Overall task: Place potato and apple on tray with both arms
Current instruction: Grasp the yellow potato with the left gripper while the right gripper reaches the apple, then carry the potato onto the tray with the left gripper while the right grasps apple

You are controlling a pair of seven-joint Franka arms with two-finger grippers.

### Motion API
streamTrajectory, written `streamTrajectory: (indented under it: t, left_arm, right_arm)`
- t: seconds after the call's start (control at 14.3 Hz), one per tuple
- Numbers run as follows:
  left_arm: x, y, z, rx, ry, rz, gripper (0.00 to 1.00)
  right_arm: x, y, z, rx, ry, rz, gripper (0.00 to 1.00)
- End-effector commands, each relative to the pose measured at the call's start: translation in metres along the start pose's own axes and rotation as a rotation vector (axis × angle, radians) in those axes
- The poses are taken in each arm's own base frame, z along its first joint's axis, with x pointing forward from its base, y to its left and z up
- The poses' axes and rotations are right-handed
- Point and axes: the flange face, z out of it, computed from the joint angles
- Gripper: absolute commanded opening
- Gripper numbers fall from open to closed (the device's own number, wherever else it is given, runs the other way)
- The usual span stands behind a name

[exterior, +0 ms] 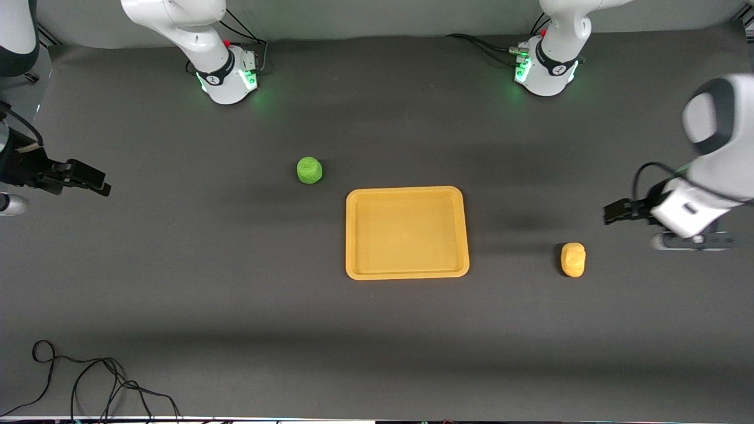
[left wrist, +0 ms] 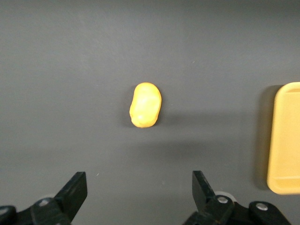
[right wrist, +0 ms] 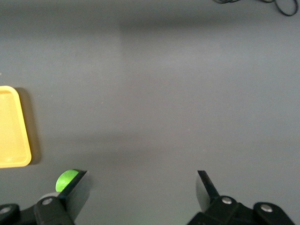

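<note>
The yellow-orange tray [exterior: 406, 191] lies mid-table with nothing on it. The green apple [exterior: 309, 170] sits on the table just off the tray's corner, farther from the front camera and toward the right arm's end. The potato [exterior: 573, 259] lies beside the tray toward the left arm's end. My left gripper [exterior: 612, 211] is open and empty over bare table close to the potato. Its wrist view shows the gripper [left wrist: 139, 182], the potato [left wrist: 146, 105] and the tray's edge [left wrist: 285, 136]. My right gripper [exterior: 94, 179] is open and empty over the table's right-arm end, well apart from the apple. Its wrist view shows the gripper [right wrist: 140, 180], the apple [right wrist: 65, 180] partly hidden by a finger, and the tray [right wrist: 11, 126].
Both arm bases [exterior: 227, 76] [exterior: 545, 68] stand along the table edge farthest from the front camera. A loose black cable [exterior: 88, 380] lies at the near corner at the right arm's end and shows in the right wrist view [right wrist: 283, 5].
</note>
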Motion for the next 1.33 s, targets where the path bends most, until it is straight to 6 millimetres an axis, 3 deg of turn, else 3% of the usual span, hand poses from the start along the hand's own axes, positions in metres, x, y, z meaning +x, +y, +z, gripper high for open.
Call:
streamTrajectory:
  t: [0.0,0.21,0.35,0.49,0.7,0.77,0.84,0.91,0.98,1.05,1.12,1.26]
  left_arm:
    - [-0.023,0.009,0.045,0.009,0.029,0.017,1.0]
    - [-0.018,0.01,0.101,0.0,0.083,0.034,1.0]
    - [-0.007,0.008,0.144,0.029,0.09,0.153,1.0]
    - [0.001,0.005,0.175,0.02,0.129,0.191,1.0]
    - [0.012,0.008,0.21,0.003,0.212,0.213,1.0]
    - [0.012,0.007,0.212,0.004,0.205,0.226,1.0]
    - [0.013,0.005,0.21,0.009,0.203,0.256,0.86]
    - [0.017,0.003,0.207,0.012,0.174,0.264,0.57]
    - [0.024,0.0,0.199,0.012,0.103,0.258,0.36]
    - [0.036,0.0,0.182,0.009,0.032,0.251,0.23]
    - [0.046,0.003,0.164,0.002,-0.039,0.241,0.14]
    - [0.055,0.006,0.143,0.003,-0.125,0.183,0.11]
  right_arm:
    - [-0.009,-0.042,0.008,0.008,-0.024,-0.066,1.0]
    - [-0.031,-0.122,0.014,0.0,-0.019,-0.028,1.0]
    - [-0.053,-0.171,0.025,-0.006,-0.018,-0.027,1.0]
    - [-0.08,-0.199,0.04,0.001,0.001,0.0,1.0]
    - [-0.142,-0.234,0.082,0.008,0.016,-0.007,1.0]
    - [-0.157,-0.239,0.088,0.013,0.022,-0.002,1.0]
    - [-0.174,-0.249,0.098,0.007,0.014,-0.002,1.0]
    - [-0.194,-0.262,0.106,0.005,0.011,0.004,1.0]
    - [-0.214,-0.271,0.116,-0.003,0.009,-0.003,1.0]
    - [-0.232,-0.282,0.125,-0.011,0.004,-0.033,1.0]
    - [-0.24,-0.283,0.134,-0.015,0.002,-0.03,1.0]
    - [-0.247,-0.279,0.141,-0.019,-0.002,-0.025,1.0]
